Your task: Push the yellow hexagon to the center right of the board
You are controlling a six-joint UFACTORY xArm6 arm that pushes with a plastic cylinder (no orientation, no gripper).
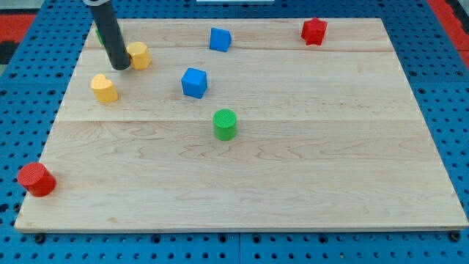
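The yellow hexagon (139, 55) lies near the board's top left. My tip (121, 67) rests on the board right at the hexagon's left side, touching or nearly touching it. The dark rod rises from there to the view's top. A second yellow block (104, 88), rounded with a pointed end, lies below and left of my tip. A green block (98, 32) is mostly hidden behind the rod at the top left.
The wooden board (308, 169) sits on a blue pegboard. A blue cube (220, 39) lies at top centre, another blue block (194, 82) below it, a green cylinder (225, 124) near the centre, a red block (314, 30) at top right, a red cylinder (36, 179) at the bottom left edge.
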